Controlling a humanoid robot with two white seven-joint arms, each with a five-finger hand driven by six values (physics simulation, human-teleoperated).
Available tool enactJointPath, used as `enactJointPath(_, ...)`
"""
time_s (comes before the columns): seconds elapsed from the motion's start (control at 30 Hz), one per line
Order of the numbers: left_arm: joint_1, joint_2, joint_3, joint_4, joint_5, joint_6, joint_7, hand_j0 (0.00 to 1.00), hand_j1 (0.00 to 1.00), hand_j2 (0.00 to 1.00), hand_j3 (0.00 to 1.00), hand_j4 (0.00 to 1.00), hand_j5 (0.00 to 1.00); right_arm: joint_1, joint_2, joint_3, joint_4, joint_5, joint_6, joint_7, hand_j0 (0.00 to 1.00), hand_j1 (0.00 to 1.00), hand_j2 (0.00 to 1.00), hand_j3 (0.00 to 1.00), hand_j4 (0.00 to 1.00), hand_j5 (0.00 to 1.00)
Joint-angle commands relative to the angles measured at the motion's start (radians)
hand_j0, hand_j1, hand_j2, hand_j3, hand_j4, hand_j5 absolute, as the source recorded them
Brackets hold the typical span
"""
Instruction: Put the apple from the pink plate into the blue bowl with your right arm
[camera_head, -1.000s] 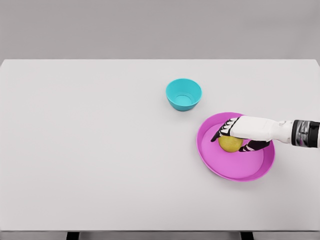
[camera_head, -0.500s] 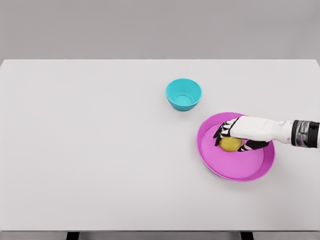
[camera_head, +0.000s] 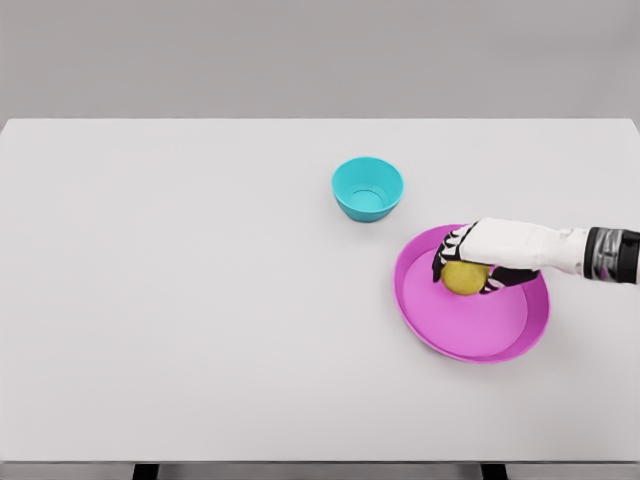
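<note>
One arm in view — the right arm, entering from the right edge; left arm not visible. Right hand (camera_head: 468, 262) sits over the pink plate (camera_head: 470, 335), fingers curled around the apple (camera_head: 463, 278), which shows yellow between the dark fingertips and thumb. Grasp looks closed on the fruit. Apple appears to sit over the upper half of the plate; whether it is lifted clear or touching the plate surface I cannot tell. Key relation: the blue bowl (camera_head: 367, 188) lies up and to the left of the hand, apart from the plate's rim, mouth open and unobstructed. Judgement — next move needs a lift over the rim, then a carry up-left to the bowl
</note>
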Motion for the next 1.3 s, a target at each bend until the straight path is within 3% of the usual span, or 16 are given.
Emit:
enactJointPath(0.0,0.0,0.0,0.0,0.0,0.001,0.0,0.0,1.0,1.0,1.0,1.0,1.0,1.0,0.0,0.0,-0.001,0.001,-0.007,0.002,0.0,0.56,0.56,0.56,0.56,0.56,0.56)
enactJointPath(0.3,0.0,0.0,0.0,0.0,0.001,0.0,0.0,1.0,1.0,1.0,1.0,1.0,1.0,-0.021,0.006,-0.045,-0.002,-0.01,0.002,0.0,0.56,0.56,0.56,0.56,0.56,0.56)
enactJointPath(0.7,0.0,0.0,0.0,0.0,0.0,0.0,0.0,1.0,1.0,1.0,1.0,1.0,1.0,-0.084,0.063,-0.045,0.007,0.002,0.04,0.0,0.54,0.54,0.54,0.54,0.54,0.54)
enactJointPath(0.87,0.0,0.0,0.0,0.0,0.001,0.0,0.0,1.0,1.0,1.0,1.0,1.0,1.0,-0.107,0.105,-0.045,0.011,0.031,0.056,0.0,0.54,0.54,0.54,0.54,0.54,0.54)
enactJointPath(1.0,0.0,0.0,0.0,0.0,0.001,0.0,0.0,1.0,1.0,1.0,1.0,1.0,1.0,-0.124,0.136,-0.045,0.063,0.039,0.055,0.0,0.54,0.54,0.54,0.54,0.54,0.54)
enactJointPath(1.27,0.0,0.0,0.0,0.001,0.0,0.0,0.0,1.0,1.0,1.0,1.0,1.0,1.0,-0.149,0.185,-0.06,0.071,0.076,0.075,0.0,0.54,0.54,0.54,0.54,0.54,0.54)
